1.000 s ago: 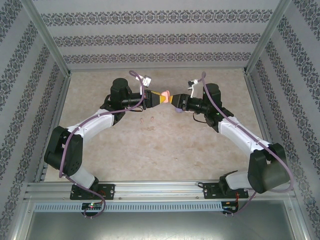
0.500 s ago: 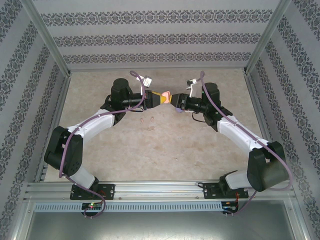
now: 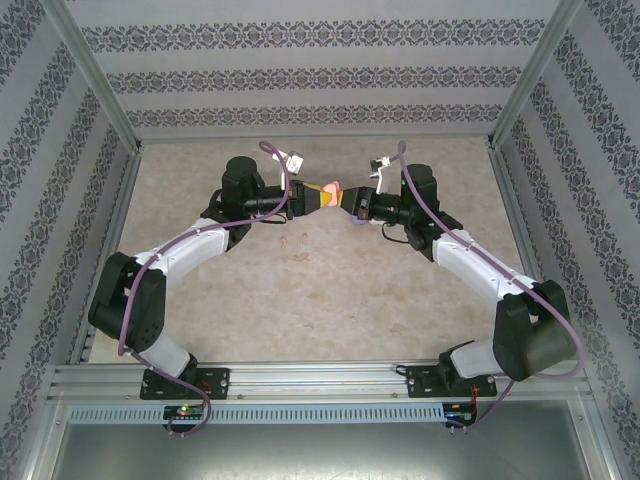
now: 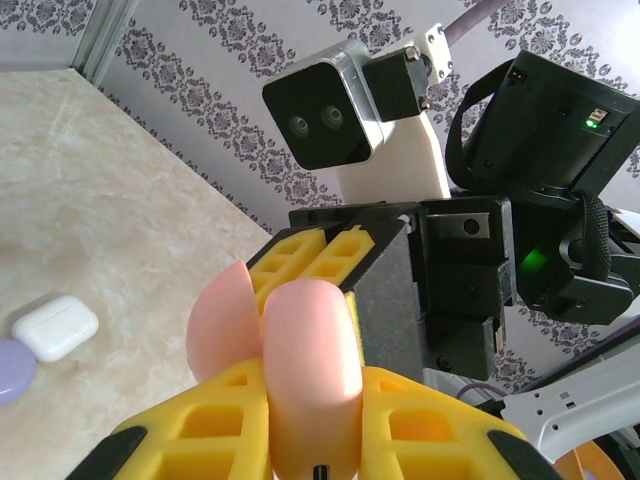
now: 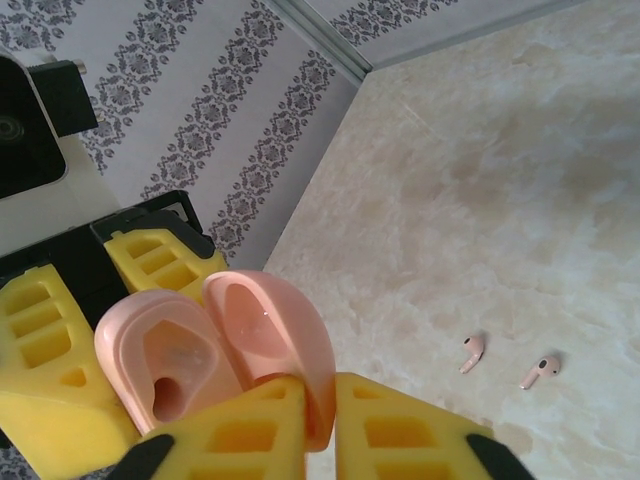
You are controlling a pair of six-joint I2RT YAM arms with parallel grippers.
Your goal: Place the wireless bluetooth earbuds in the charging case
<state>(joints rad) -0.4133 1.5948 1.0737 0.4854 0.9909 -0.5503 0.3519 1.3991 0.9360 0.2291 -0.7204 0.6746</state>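
A pink charging case hangs in the air over the back of the table, its lid swung open. My left gripper is shut on the case's body, which sits between its yellow fingers. From the other side my right gripper pinches the edge of the open lid; the empty moulded wells face its camera. Two pinkish wireless bluetooth earbuds lie loose on the table below, side by side, apart from both grippers.
In the left wrist view a white case and a purple case lie shut on the marble tabletop. Patterned walls and metal posts close in the table at the back and sides.
The right gripper's jaws have closed in onto the lid's edge, and the right wrist has crept slightly left. The left arm and the case have stayed put.
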